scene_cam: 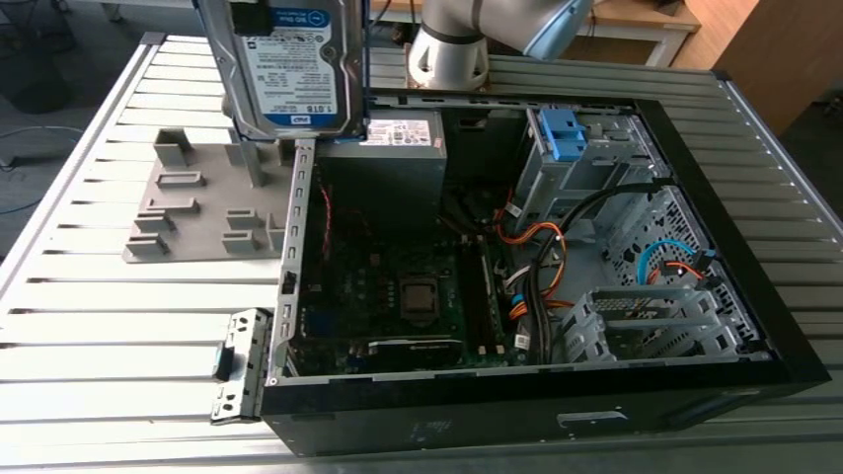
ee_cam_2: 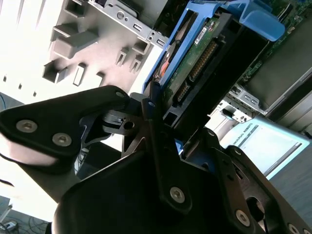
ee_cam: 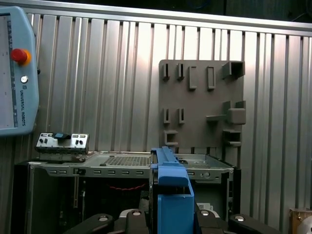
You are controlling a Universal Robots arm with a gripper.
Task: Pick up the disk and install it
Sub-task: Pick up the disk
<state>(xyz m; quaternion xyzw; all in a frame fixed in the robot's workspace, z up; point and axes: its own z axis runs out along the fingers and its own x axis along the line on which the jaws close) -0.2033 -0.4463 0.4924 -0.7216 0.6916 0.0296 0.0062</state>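
Observation:
The disk (scene_cam: 292, 64) hangs upright in the air at the back of the exterior view's left, its white-and-blue label facing the camera, above the grey fixture plate (scene_cam: 197, 207) and just beside the open computer case (scene_cam: 737, 296). In the second wrist view my gripper (ee_cam_2: 178, 124) is shut on the disk (ee_cam_2: 195, 63), with black fingers (ee_cam_2: 153, 117) clamping the blue carrier frame at the connector end. The first wrist view shows the blue edge of the disk (ee_cam: 170, 190) between the finger bases, above the case (ee_cam: 122, 163).
A grey power-supply box (scene_cam: 395, 133) sits inside the case at the back, with a blue bracket (scene_cam: 563, 133) in the drive cage and orange and black cables (scene_cam: 554, 257) nearby. A metal latch piece (scene_cam: 237, 360) lies on the slatted table (scene_cam: 118, 316). A teach pendant (ee_cam: 14, 73) is alongside.

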